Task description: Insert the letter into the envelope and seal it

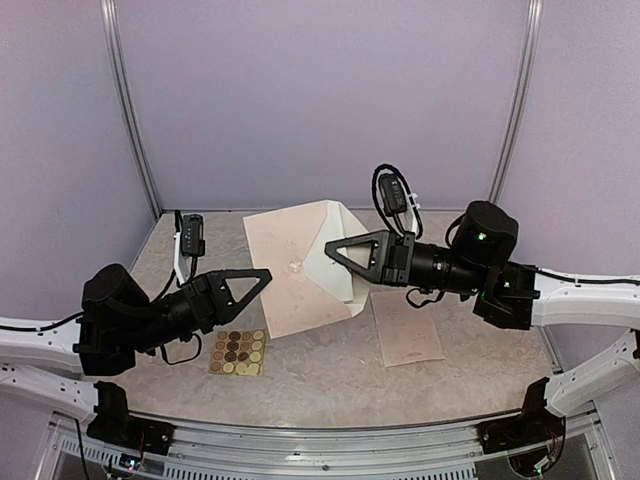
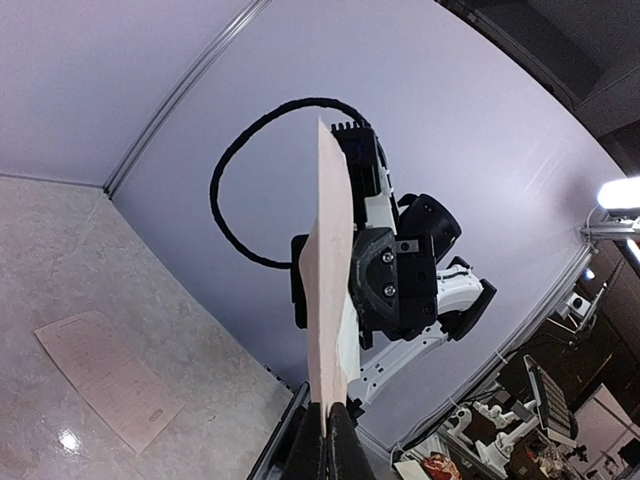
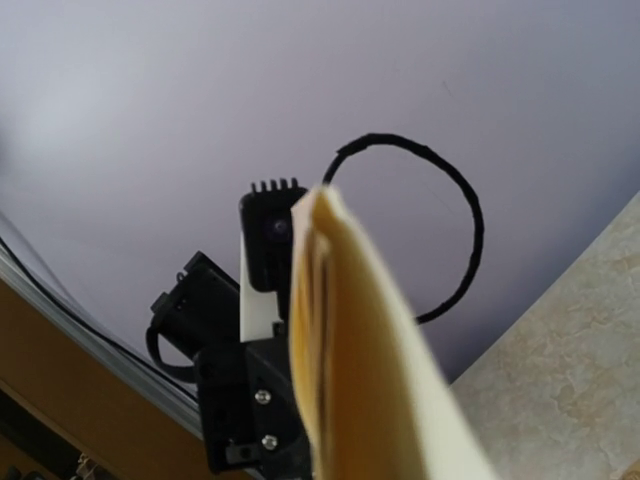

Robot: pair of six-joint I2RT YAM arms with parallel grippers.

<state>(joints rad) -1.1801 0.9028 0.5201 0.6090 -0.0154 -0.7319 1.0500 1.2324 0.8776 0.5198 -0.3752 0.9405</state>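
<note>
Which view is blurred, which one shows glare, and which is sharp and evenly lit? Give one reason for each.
Right wrist: the envelope sits close to the lens and is blurred. Left wrist: a lamp flares at the right edge, and a glint shows on the table. Top external: sharp and evenly lit.

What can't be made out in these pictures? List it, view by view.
Letter print: too small to read in the top and left wrist views.
Envelope contents: only its edge shows in both wrist views, and it is blurred in the right one.
Right pincer tips: out of sight in its own view, behind the envelope.
Stickers: designs too small to make out from the top.
</note>
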